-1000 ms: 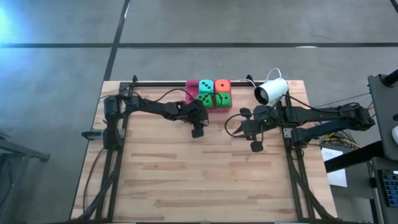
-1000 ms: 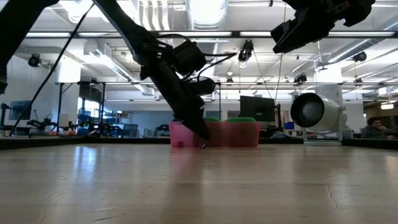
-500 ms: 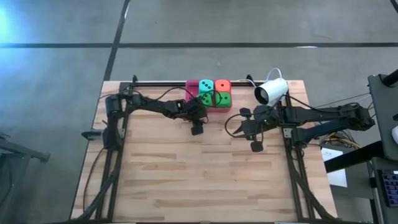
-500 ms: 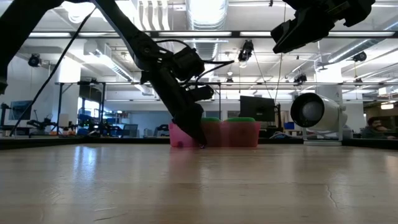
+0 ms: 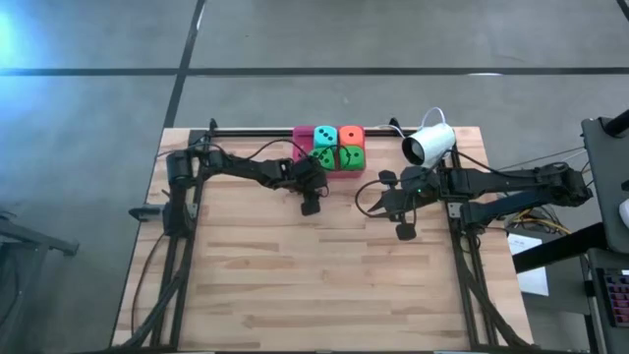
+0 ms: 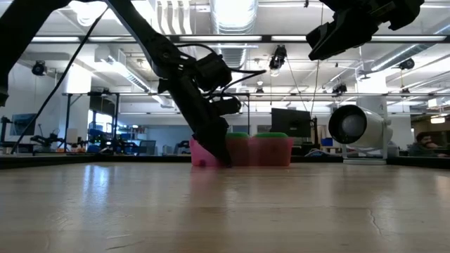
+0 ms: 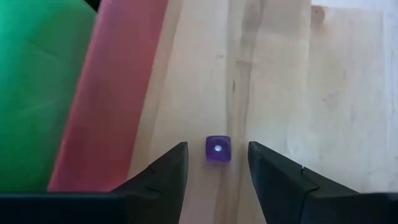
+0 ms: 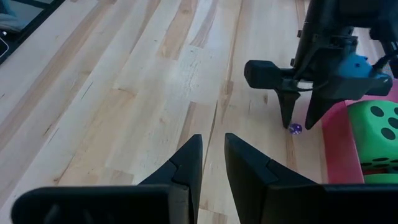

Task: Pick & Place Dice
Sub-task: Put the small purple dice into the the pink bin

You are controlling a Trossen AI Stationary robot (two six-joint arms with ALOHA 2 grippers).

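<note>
- My left gripper [image 7: 214, 163] stands with its jaws spread apart, one on each side of a tiny purple die [image 7: 217, 150] that lies on the table [image 7: 280, 93]; the jaws do not touch it yet.
- In the right wrist view the same left gripper [image 8: 296, 121] points down at the purple die [image 8: 295, 128], just beside the pink tray [image 8: 336, 146].
- My right gripper [image 5: 403, 218] waits above the table's right side, well apart from the die; its jaws sit nearly together with a narrow gap and nothing between them.
- Progress, as I judge it: the pick is prepared but not made. Closing on the die, lifting it and placing it all remain.
- The purple die is a small translucent cube with one pale pip facing up, resting flat and square to my jaws.
- The pink tray [image 5: 305, 135] at the table's far edge holds four large soft dice: teal [image 5: 325, 136], orange [image 5: 352, 136] and two green [image 5: 338, 156]. They are packed tight together.
</note>
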